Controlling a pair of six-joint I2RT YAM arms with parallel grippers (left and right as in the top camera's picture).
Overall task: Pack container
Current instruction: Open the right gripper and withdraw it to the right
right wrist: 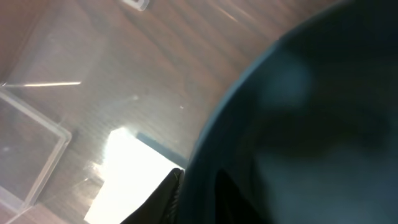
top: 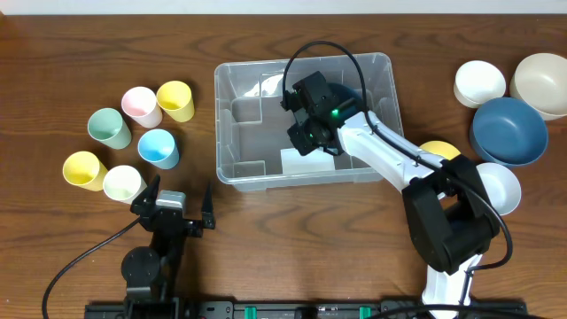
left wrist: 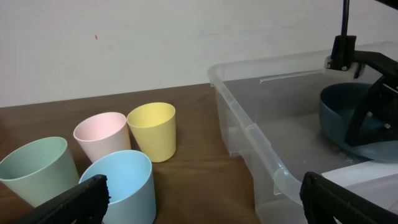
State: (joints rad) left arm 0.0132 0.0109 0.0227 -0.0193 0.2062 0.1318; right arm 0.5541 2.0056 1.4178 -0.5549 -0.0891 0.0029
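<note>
Overhead: the container (top: pixel 237 133) sits mid-table with the right gripper (top: pixel 312 120) inside it. The left gripper (top: pixel 175 202) rests wide open beside the cups (top: pixel 158 147).
Left wrist: a blue bowl (left wrist: pixel 341 109) tilts inside the container.
Right wrist: fingers (right wrist: pixel 166 198) pinch the bowl's rim — closed on it.

A dark blue bowl (right wrist: pixel 298 124) fills most of the right wrist view, blurred and cut off on three sides. The right gripper (right wrist: pixel 196 190) pinches its rim, and only dark slivers of its fingers show at the bottom edge. From overhead, the arm hides nearly all of that bowl and part of a yellow bowl (top: pixel 440 149) and a white bowl (top: pixel 503 188). A beige bowl (top: pixel 542 84) runs off the right edge. The left wrist view crops the container (left wrist: pixel 249 134) at the right.
</note>
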